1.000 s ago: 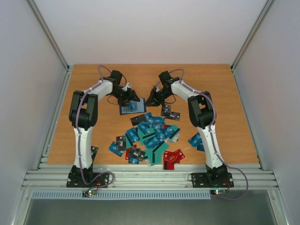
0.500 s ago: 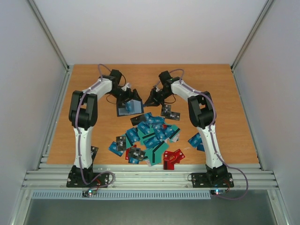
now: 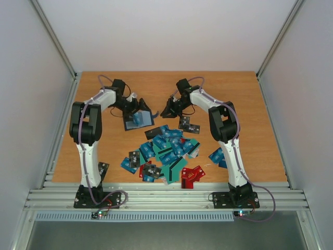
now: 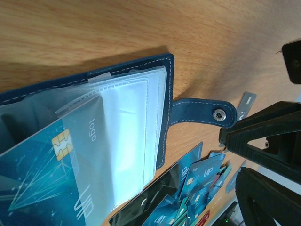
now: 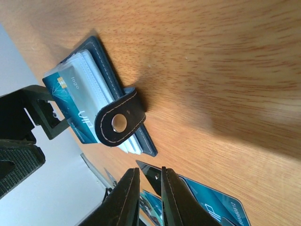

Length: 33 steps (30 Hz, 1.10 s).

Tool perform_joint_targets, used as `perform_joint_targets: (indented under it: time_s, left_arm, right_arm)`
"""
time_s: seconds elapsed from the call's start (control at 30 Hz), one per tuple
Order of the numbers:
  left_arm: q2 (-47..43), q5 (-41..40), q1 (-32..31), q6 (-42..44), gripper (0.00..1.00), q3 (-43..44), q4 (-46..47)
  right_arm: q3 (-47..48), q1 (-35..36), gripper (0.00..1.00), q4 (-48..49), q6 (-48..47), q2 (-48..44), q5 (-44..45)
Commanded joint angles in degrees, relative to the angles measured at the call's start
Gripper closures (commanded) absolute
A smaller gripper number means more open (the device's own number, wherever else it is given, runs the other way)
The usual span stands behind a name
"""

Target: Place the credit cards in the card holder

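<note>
Top external: left gripper (image 3: 138,108) wide open, empty, just beyond card holder (image 3: 140,121); right gripper (image 3: 166,111) nearly closed, slightly farther, rightward.

Items I log from my station:
- Card holder (image 4: 193,109): navy leather-look, matt, pale stitching; strap carries a shiny metal snap (image 4: 217,114).
- Sleeves (image 4: 127,127): clear glossy plastic.
- Credit cards (image 3: 169,148): glossy printed plastic.
- Table (image 4: 94,28): wood-grain, smooth, low sheen.
</note>
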Motion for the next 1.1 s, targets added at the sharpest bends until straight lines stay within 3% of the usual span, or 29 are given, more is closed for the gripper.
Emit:
perform_joint_targets:
  time_s: [0.0, 0.17, 0.37, 0.67, 1.07]
  left_arm:
    - [-2.07, -3.14, 0.35, 3.86, 0.01, 2.38, -6.03]
    - [-4.27, 4.99, 3.68, -0.46, 0.01, -3.36, 1.57]
    - [-5.97, -2.54, 5.27, 4.75, 0.01, -0.63, -9.14]
    - [-8.74, -4.55, 5.91, 7.11, 0.01, -1.5, -11.65]
    - [-10.71, -9.53, 5.78, 8.7, 0.24, -3.1, -10.83]
  right_arm:
    - [-0.1, 0.33, 0.85, 0.74, 1.44, -2.67, -0.26]
    - [-0.98, 0.55, 0.86, 1.62, 2.14, -3.11, 0.26]
    - [-2.78, 0.68, 0.86, 1.65, 1.99, -4.3, 1.06]
    - [-2.09, 1.97, 0.87, 1.22, 1.25, -4.41, 1.14]
    - [10.49, 8.11, 0.87, -5.74, -6.97, -0.22, 6.66]
